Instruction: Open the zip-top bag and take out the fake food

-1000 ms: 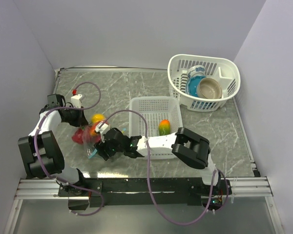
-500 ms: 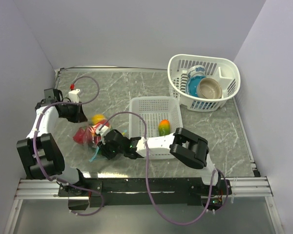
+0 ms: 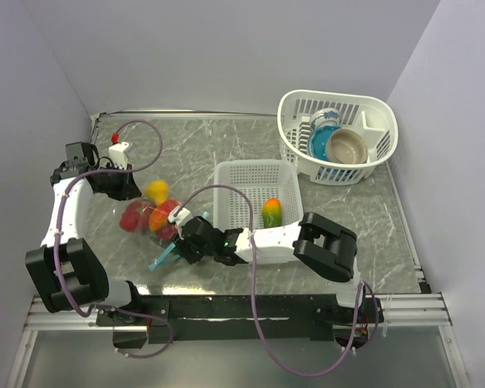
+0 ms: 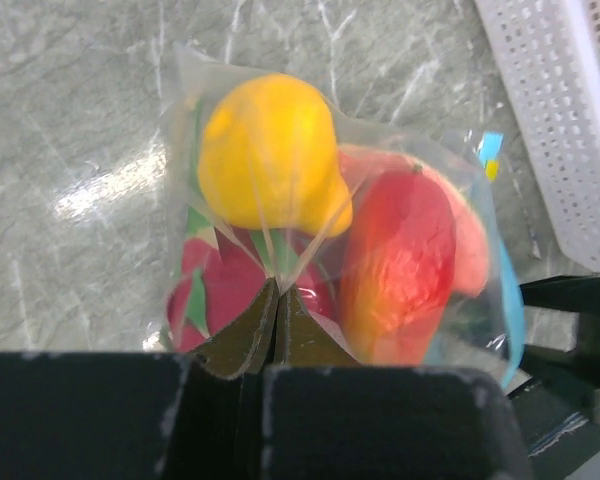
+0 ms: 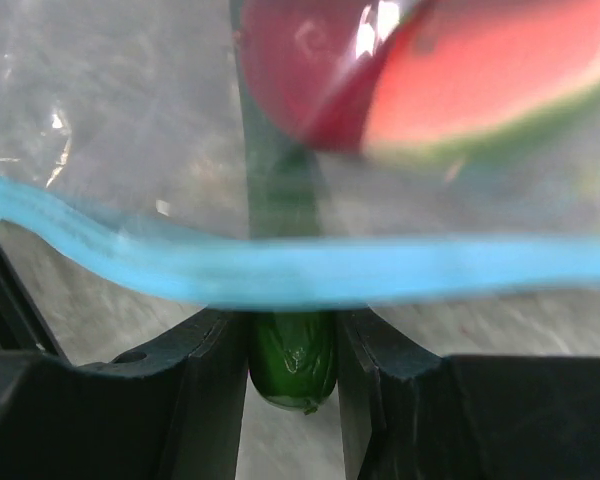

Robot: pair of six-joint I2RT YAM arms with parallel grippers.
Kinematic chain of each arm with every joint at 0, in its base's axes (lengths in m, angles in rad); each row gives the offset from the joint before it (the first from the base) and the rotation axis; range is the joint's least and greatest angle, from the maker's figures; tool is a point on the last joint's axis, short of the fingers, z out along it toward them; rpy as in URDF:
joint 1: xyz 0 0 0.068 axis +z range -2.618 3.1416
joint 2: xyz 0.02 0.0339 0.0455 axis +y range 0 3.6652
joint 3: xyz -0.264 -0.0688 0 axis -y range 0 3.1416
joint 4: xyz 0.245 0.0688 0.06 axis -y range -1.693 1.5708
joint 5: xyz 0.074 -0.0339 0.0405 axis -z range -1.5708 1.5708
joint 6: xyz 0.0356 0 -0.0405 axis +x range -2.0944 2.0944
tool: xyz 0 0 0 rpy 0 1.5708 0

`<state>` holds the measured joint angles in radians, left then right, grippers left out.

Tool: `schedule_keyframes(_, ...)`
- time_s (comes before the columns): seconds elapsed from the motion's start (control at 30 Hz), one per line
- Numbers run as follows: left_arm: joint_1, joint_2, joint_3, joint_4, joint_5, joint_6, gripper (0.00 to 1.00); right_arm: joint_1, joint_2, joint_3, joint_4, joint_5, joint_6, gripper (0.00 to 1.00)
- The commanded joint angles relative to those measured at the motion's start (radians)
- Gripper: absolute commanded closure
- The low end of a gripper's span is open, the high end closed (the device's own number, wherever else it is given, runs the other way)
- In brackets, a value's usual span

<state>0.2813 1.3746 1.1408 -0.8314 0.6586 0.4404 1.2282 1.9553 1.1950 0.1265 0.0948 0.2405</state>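
Zip-top bag (image 3: 149,217) sits at the left of the bench (image 3: 226,141), near the white basket (image 3: 250,164). It is clear, with a teal zip strip (image 5: 280,270), and full of yellow and red fake food (image 4: 270,150). My left jaws pinch its plastic; my right jaws grip a green piece (image 5: 292,365) beside the strip.

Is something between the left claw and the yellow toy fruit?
Yes: the zip-top bag's clear plastic. The left gripper is shut on a fold of the bag, and the yellow fruit sits inside, just beyond its fingertips.

Left arm (image 3: 58,217), right arm (image 3: 275,238): white links, black joints | cables (image 3: 248,295): purple | left gripper (image 4: 277,292), right gripper (image 5: 290,345): black fingers
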Motion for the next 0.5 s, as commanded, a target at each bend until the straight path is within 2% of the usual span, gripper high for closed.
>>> schedule_keyframes(0.0,-0.004,-0.031,0.007,0.034,-0.031,0.017,0.99,0.002,-0.174,-0.037,-0.062,0.115,-0.024,1.00)
schedule_keyframes(0.1,-0.004,-0.012,-0.051,0.089,-0.082,0.026,0.99,-0.009,-0.307,-0.075,-0.120,0.197,-0.040,1.00)
schedule_keyframes(0.33,-0.005,0.040,-0.179,0.238,-0.198,0.040,0.99,-0.061,-0.623,-0.159,-0.222,0.238,-0.003,1.00)
schedule_keyframes(0.47,-0.007,0.066,-0.165,0.244,-0.212,0.049,0.99,-0.076,-0.681,-0.207,-0.177,0.209,0.011,1.00)
